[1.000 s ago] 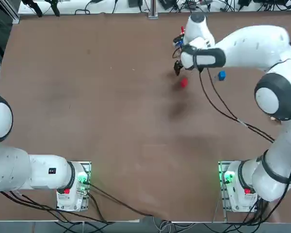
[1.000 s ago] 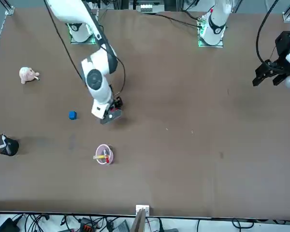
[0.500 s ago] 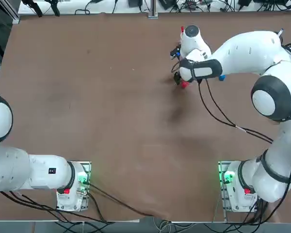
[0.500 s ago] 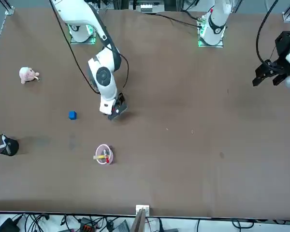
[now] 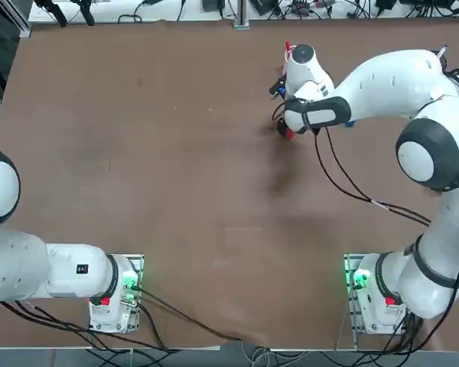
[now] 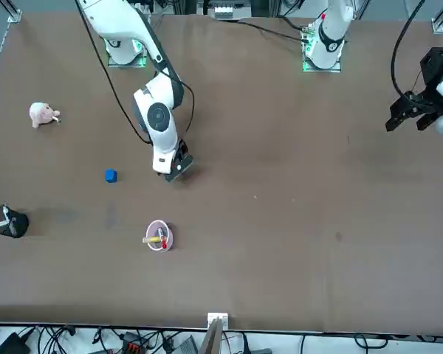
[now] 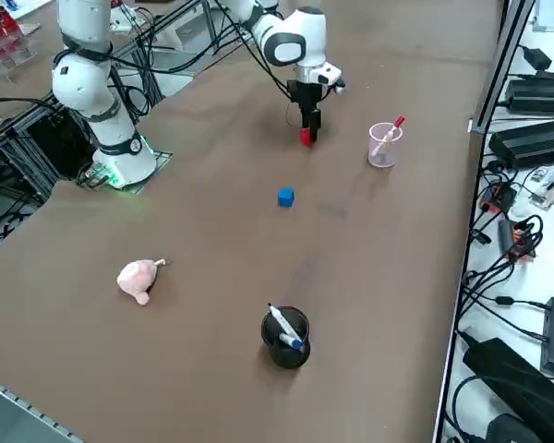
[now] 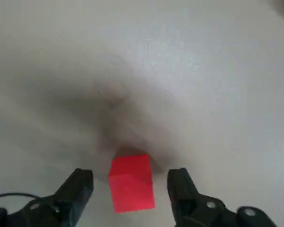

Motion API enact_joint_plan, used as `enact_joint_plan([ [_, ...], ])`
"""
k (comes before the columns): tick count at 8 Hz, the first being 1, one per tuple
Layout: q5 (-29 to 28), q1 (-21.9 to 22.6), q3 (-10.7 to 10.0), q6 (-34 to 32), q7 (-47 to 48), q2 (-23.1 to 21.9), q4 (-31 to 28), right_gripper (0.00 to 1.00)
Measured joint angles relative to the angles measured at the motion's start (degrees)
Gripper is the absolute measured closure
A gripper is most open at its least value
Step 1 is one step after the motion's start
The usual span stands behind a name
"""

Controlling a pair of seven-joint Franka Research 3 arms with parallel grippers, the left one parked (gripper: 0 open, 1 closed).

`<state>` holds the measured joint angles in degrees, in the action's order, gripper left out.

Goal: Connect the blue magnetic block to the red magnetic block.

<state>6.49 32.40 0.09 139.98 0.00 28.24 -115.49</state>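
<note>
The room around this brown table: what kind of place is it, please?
Probably a robotics lab. Two white arms are bolted to the table, cables and power units crowd its edges, and test props lie about, among them a pink plush toy. The right gripper straddles the red magnetic block.

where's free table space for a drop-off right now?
Free: the table's whole half on the parked arm's side. Also the strip between the blue block and pink cup. Crowded: right gripper, open around the red block; pink plush and black cup at the edge.
</note>
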Motion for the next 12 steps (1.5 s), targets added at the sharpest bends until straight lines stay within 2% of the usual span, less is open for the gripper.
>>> enact_joint_plan([
  [4, 0.1, 0.0, -0.2, 0.0, 0.0, 0.4, -0.1, 0.16],
  [6, 0.1, 0.0, -0.2, -0.1, 0.0, 0.3, -0.1, 0.53],
  [9, 0.0, -0.2, -0.8, -1.7, 3.4, 0.1, 0.4, 0.52],
  [11, 0.1, -2.5, -1.6, -8.9, 6.3, -1.9, 3.5, 0.52],
  [12, 0.3, -4.8, -1.7, -13.0, 3.9, -3.2, 5.4, 0.52],
])
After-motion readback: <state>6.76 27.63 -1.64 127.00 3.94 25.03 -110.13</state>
